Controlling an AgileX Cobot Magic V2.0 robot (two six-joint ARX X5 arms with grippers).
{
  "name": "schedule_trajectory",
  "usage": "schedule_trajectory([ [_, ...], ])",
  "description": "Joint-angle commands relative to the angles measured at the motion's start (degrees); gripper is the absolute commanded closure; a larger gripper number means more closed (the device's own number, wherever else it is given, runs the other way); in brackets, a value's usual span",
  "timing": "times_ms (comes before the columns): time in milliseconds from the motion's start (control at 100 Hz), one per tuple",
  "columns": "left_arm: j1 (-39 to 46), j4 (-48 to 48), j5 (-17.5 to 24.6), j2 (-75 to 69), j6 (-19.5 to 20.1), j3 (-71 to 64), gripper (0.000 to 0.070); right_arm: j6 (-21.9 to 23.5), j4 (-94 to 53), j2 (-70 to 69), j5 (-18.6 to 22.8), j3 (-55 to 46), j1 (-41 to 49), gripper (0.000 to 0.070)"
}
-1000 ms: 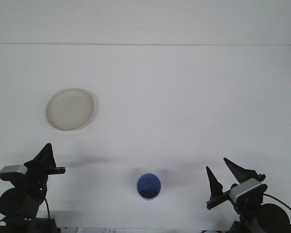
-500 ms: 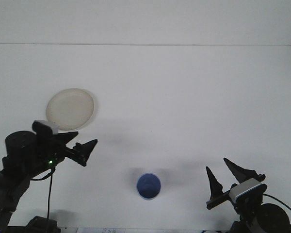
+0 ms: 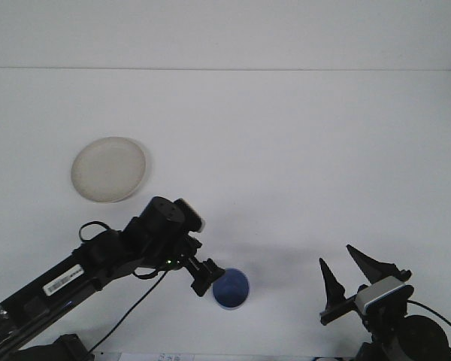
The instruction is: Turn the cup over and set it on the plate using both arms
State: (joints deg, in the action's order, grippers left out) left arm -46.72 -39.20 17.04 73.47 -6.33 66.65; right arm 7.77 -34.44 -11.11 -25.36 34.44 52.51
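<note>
Approach step: left tool (image 3: 208, 276) reached the blue cup (image 3: 231, 289), finger spread indeterminable; right tool (image 3: 344, 278) idle, spread; grasp next.

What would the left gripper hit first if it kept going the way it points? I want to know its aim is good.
The blue cup: the left gripper points right and slightly down, already at the cup's left rim. Depth is unclear, so contact is uncertain.

The left gripper (image 3: 208, 275) hides part of the blue cup's (image 3: 233, 290) rim.
</note>
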Motion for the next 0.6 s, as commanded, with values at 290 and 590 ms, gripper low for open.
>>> schedule_trajectory([
  [290,-5.03,-1.01,-4.0,10.82,2.08,2.34,0.0116,-0.31,0.31,-0.13,-0.15,0.26,0.68,0.0275],
  [590,-5.88,-0.9,-4.92,16.37,4.24,2.34,0.0213,-0.31,0.31,-0.13,-0.15,0.26,0.66,0.0275],
])
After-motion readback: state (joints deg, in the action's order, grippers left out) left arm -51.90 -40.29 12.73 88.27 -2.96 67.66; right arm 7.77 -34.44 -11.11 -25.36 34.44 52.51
